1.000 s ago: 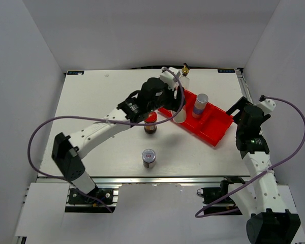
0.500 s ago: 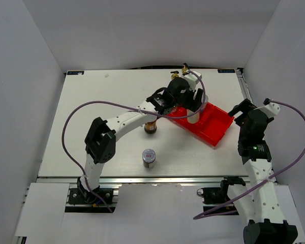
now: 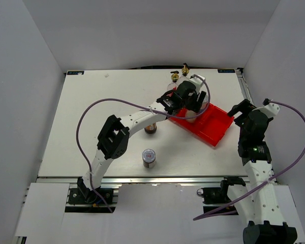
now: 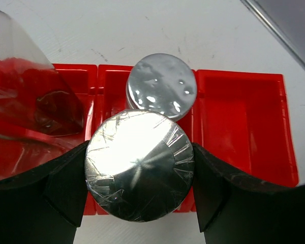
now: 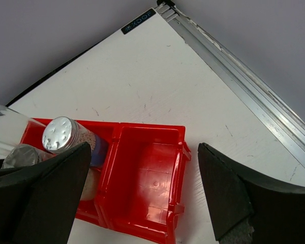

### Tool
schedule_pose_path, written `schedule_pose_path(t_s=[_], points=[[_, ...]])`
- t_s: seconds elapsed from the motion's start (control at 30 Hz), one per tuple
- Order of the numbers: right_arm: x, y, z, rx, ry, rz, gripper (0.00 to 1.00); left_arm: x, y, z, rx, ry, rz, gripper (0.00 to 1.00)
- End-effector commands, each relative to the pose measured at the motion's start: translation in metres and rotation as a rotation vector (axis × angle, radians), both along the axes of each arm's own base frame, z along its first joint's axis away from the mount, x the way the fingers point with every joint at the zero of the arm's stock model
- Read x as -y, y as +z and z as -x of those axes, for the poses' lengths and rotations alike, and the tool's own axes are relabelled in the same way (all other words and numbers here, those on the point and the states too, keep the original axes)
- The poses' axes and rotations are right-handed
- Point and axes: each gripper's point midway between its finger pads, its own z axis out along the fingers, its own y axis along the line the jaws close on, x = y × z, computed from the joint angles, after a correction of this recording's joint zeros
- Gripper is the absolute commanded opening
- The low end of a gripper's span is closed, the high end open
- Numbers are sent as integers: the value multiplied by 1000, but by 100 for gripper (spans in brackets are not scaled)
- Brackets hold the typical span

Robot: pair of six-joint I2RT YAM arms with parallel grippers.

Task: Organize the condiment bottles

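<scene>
While our left claw (image 4: 140,179) is pinching the silver-capped bottle (image 4: 139,161) by its sides, we are judging it stiff and slick; right claw (image 5: 145,193) spread.

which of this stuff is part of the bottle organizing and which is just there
Job: silver-capped bottle in the left gripper; silver-capped shaker beyond it; lone shaker; dark jar; two spout bottles; red tray, which the bottles go into.
Just there: purple cables; right gripper, open.
</scene>
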Motion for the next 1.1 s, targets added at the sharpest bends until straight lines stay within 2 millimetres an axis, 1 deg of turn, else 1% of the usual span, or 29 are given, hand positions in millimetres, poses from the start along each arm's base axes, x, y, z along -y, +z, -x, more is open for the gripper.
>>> schedule_pose_path(t_s=[0.0, 0.07, 0.1, 0.13, 0.23, 0.3, 0.33, 0.5, 0.53, 0.6, 0.63, 0.67, 0.7, 0.73, 0.77, 0.83, 0.87, 0.9, 0.93, 0.97, 1.0, 1.03, 1.07], points=[[-2, 8, -5, 35, 23, 10, 89, 0, 64, -15, 126, 69, 96, 23], [-2, 7, -6, 28, 25, 11, 89, 1, 62, -14, 122, 61, 97, 40], [-3, 7, -6, 25, 26, 10, 90, 3, 58, -12, 110, 44, 96, 45], [-3, 7, -6, 24, 26, 10, 89, 5, 57, -10, 105, 34, 96, 62], [-4, 8, -6, 25, 38, 12, 89, 5, 55, -8, 94, 22, 91, 80], [-9, 10, -6, 28, 69, 22, 89, 3, 59, -6, 95, 24, 90, 88], [-11, 14, -5, 34, 86, 27, 89, 2, 60, -5, 94, 21, 91, 98], [-28, 28, -2, 82, 193, 51, 89, -2, 73, 0, 99, 10, 94, 98], [-30, 29, -2, 87, 211, 65, 89, -4, 82, 2, 105, 9, 105, 98], [-49, 34, -3, 97, 330, 71, 89, -9, 85, 5, 96, 14, 106, 98], [-70, 34, -2, 99, 455, 75, 89, -14, 91, 11, 93, 12, 106, 98], [-79, 36, -1, 103, 512, 77, 89, -18, 96, 13, 96, 13, 110, 98], [-89, 42, 0, 120, 570, 78, 89, -23, 100, 16, 100, 14, 112, 98], [-98, 43, 2, 127, 623, 80, 89, -33, 123, 23, 126, 21, 141, 98], [-114, 45, 7, 139, 722, 86, 89, -44, 117, 24, 127, 48, 124, 98], [-127, 49, 12, 165, 805, 98, 89, -63, 127, 29, 148, 89, 122, 98], [-143, 51, 18, 179, 884, 110, 89, -80, 157, 38, 189, 112, 167, 98], [-155, 52, 23, 191, 937, 119, 89, -98, 140, 40, 185, 162, 128, 98], [-163, 53, 26, 200, 973, 129, 89, -111, 143, 43, 196, 190, 130, 98], [-177, 51, 30, 202, 1024, 150, 89, -133, 172, 51, 243, 224, 189, 98], [-185, 49, 31, 199, 1044, 170, 89, -157, 146, 50, 224, 293, 149, 98], [-192, 48, 32, 184, 1061, 189, 90, -174, 143, 49, 223, 328, 159, 98], [-210, 37, 32, 139, 1096, 203, 89, -197, 157, 52, 238, 365, 215, 98]])
